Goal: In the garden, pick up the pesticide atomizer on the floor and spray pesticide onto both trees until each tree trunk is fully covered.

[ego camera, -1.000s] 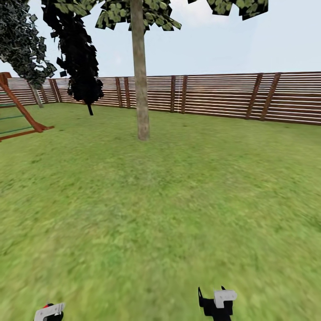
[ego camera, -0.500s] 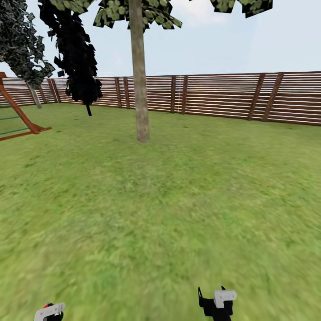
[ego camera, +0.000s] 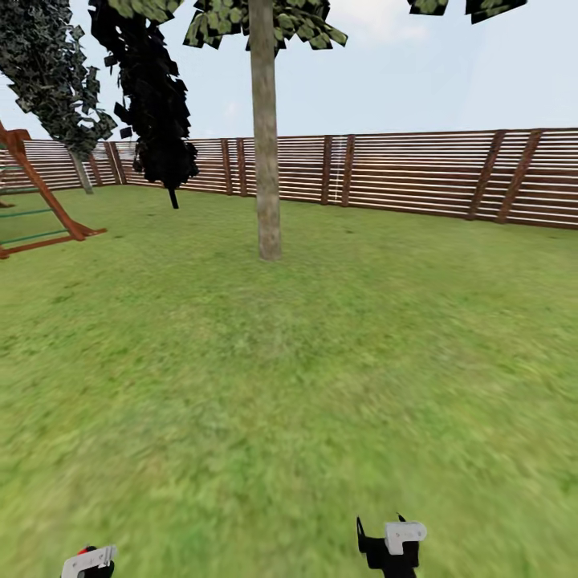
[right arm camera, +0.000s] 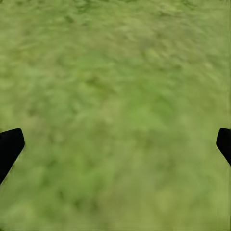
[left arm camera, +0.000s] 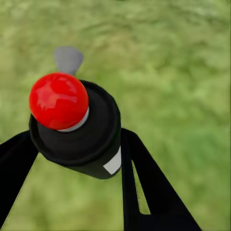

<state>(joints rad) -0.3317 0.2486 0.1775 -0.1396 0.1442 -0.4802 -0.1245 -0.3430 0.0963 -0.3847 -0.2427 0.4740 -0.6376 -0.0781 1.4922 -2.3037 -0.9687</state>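
One atomizer (left arm camera: 74,122): black body; red cap | left gripper (left arm camera: 72,159) clamped

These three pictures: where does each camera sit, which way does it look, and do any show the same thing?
Head view: high on the robot, facing forward across the lawn to a tree and fence; both pincers peek in below.
Left wrist view: beside the left pincer, looking down; its fingers grip the atomizer.
Right wrist view: beside the open right pincer, looking down.
All share the lawn.
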